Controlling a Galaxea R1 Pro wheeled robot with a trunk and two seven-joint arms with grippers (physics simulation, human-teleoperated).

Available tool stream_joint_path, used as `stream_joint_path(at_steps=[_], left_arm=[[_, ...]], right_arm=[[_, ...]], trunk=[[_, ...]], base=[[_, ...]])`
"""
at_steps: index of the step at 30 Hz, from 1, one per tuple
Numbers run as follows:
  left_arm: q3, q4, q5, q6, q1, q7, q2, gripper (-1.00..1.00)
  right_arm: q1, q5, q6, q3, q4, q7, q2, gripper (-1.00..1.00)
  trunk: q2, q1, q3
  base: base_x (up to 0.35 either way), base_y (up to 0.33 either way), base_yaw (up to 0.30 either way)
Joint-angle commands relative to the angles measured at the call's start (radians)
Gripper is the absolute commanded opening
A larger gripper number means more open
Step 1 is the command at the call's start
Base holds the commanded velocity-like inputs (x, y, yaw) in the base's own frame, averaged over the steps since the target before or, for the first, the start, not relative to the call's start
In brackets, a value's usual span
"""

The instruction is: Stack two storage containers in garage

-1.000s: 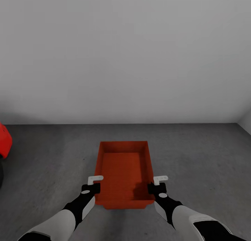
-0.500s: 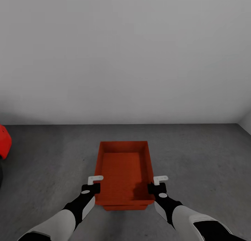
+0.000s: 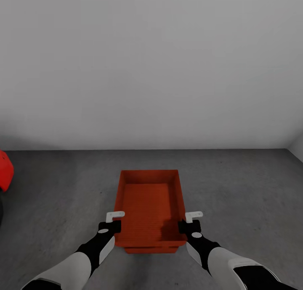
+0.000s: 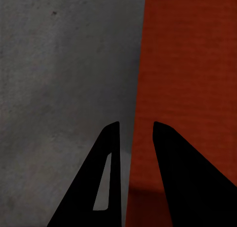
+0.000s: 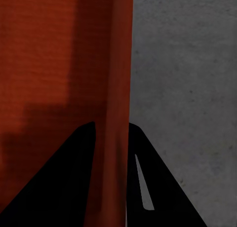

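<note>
The upper container (image 3: 149, 206) is held by both side walls, one gripper per wall, so it's kept level and square over the lower container (image 3: 151, 250), of which just a thin red strip is seen below the near edge. Both sit on the grey concrete floor (image 3: 235, 189) of the garage, near the white wall (image 3: 151, 71), w/ a bit of the red car (image 3: 5, 170) at the left edge.

Left gripper (image 3: 112, 221): in the left wrist view the jaws are seen straddling the left wall, one finger outside over concrete, one inside; closed on the wall, by the look of it. Right gripper (image 3: 190, 221): same on the right wall, the rim pinched between the dark fingers in the right wrist view.

Vs. 1 s ago: the held bin looks the same, level then too; only the strip of the lower one below its near edge has shifted slightly down. Vs. 0.5 s ago: nothing noticeable is changed. Stack not yet judged seated; seating the upper one, then release, is likely what's left.
</note>
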Motion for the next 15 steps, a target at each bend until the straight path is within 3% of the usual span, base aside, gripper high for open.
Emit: stream_joint_path(at_steps=[1,15], left_arm=[[0.026,-0.056,-0.009,-0.013,-0.001,0.012,0.000,-1.00],[0.026,-0.056,-0.009,-0.013,-0.001,0.012,0.000,-1.00]], right_arm=[[0.000,0.014,0.003,-0.010,0.004,-0.001,0.001,-1.00],[0.000,0.015,0.003,-0.010,0.003,-0.001,0.001,-1.00]], trunk=[[-0.001,0.000,-0.001],[-0.001,0.000,-0.001]], base=[[0.006,0.000,0.000],[0.032,0.000,0.000]])
